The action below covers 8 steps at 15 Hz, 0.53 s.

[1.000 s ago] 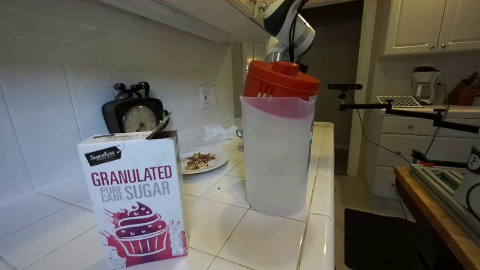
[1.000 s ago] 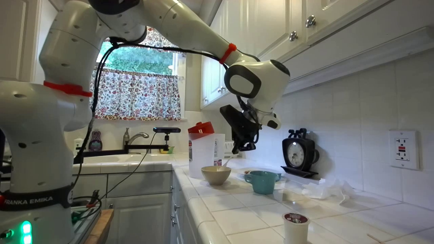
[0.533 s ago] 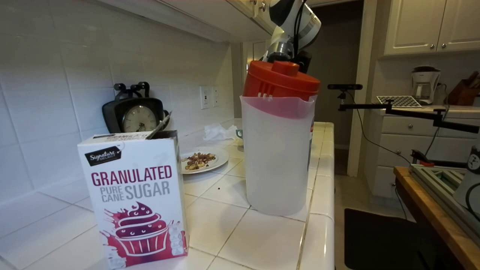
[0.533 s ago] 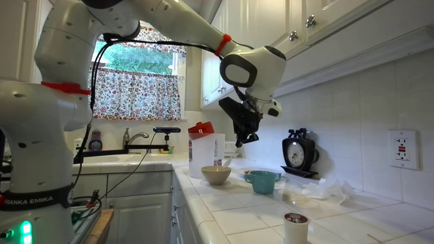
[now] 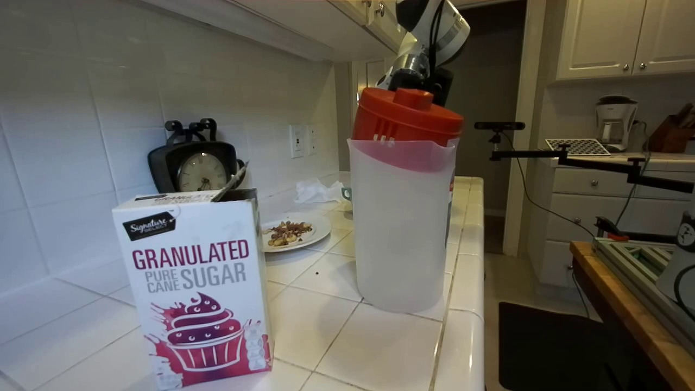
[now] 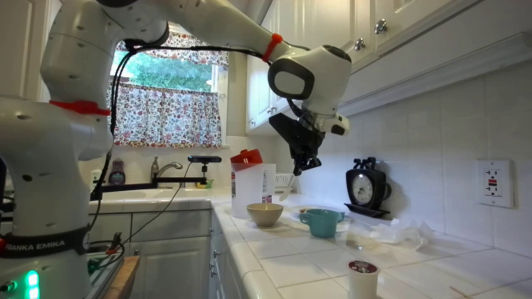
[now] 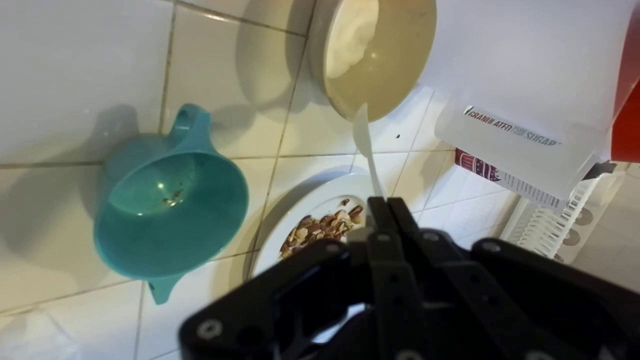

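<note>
My gripper [image 6: 301, 169] is shut on the handle of a white plastic spoon [image 6: 287, 189], which hangs bowl-end down above the counter. In the wrist view the spoon [image 7: 364, 132] extends from the fingertips [image 7: 387, 202] towards the rim of a beige bowl [image 6: 264, 216]. The bowl holds white matter, seen in the wrist view [image 7: 352, 37]. In that view a teal two-handled cup [image 7: 112, 165] stands to the left, with a few crumbs inside. A white plate [image 7: 280, 220] of nut pieces lies below the fingers. In an exterior view the fingers are hidden behind the pitcher's red lid [image 5: 407, 111].
A tall translucent pitcher [image 5: 402, 233] stands beside the bowl, its lid tilted in its mouth. A sugar box [image 5: 195, 293] stands beyond it. A black clock-faced scale [image 6: 362, 187], crumpled plastic [image 6: 403, 234] and a small lidded cup [image 6: 363, 280] are on the counter. Cabinets [image 6: 328, 29] hang overhead.
My gripper has risen. The spoon, whose end was in the beige bowl, has lifted out of it and moved right in an exterior view. The bowl, cup and pitcher have not moved.
</note>
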Tool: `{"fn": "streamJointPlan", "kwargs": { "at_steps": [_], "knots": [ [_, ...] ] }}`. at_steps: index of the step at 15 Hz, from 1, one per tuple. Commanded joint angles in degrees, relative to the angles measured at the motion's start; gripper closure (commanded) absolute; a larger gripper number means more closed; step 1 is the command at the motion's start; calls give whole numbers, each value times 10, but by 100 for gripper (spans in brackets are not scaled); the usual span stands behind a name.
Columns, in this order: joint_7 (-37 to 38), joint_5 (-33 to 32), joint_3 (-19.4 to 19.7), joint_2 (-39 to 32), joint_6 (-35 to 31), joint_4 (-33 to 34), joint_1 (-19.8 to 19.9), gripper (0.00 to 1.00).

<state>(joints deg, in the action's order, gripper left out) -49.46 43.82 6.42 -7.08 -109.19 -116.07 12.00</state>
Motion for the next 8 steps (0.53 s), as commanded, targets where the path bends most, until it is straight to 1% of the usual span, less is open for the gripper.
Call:
{"fn": "streamJointPlan", "kwargs": {
  "at_steps": [1, 4, 8],
  "knots": [
    [1, 7, 0, 16, 13, -25, -9, 99],
    [1, 1, 1, 28, 27, -44, -13, 99],
    [9, -20, 5, 65, -3, -81, -19, 99]
  ]
}}
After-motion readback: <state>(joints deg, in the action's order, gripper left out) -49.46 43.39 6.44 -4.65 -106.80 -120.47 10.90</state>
